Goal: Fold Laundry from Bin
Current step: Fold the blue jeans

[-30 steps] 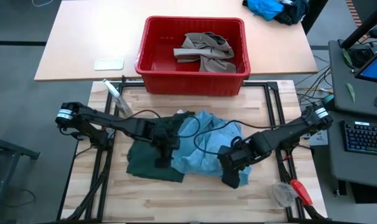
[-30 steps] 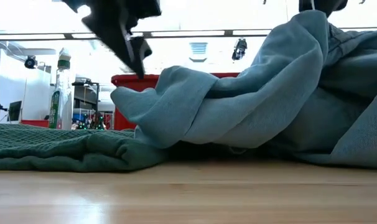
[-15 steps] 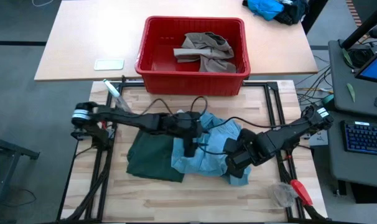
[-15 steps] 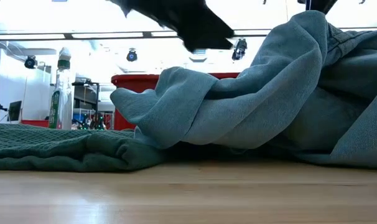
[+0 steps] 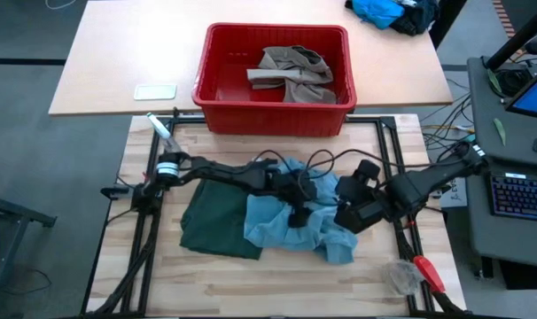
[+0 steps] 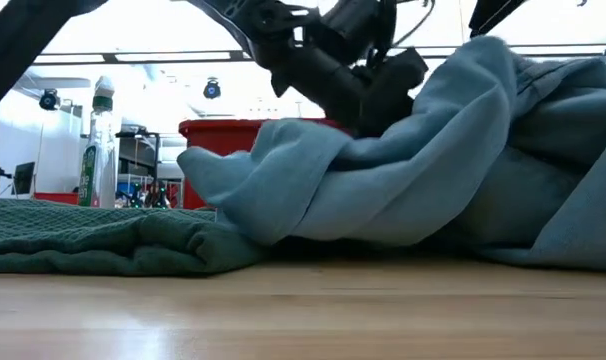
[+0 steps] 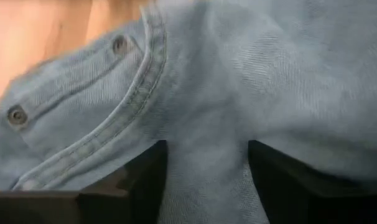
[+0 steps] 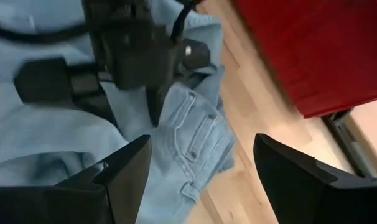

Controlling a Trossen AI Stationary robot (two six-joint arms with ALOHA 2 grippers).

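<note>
Left gripper (image 5: 297, 215) presses spread fingers into the denim trousers (image 5: 291, 217) on the bench (image 5: 277, 275). Right gripper (image 5: 350, 215) hovers spread, empty. Risk: pinching several layers, dragging the green shorts (image 5: 214, 226).

Green shorts (image 5: 217, 226) lie partly hidden under denim trousers (image 5: 291, 221).

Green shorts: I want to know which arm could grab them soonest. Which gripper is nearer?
Left. The left gripper is down on the denim trousers lying beside the green shorts; the right gripper hangs farther off, over the trousers' far side.
</note>
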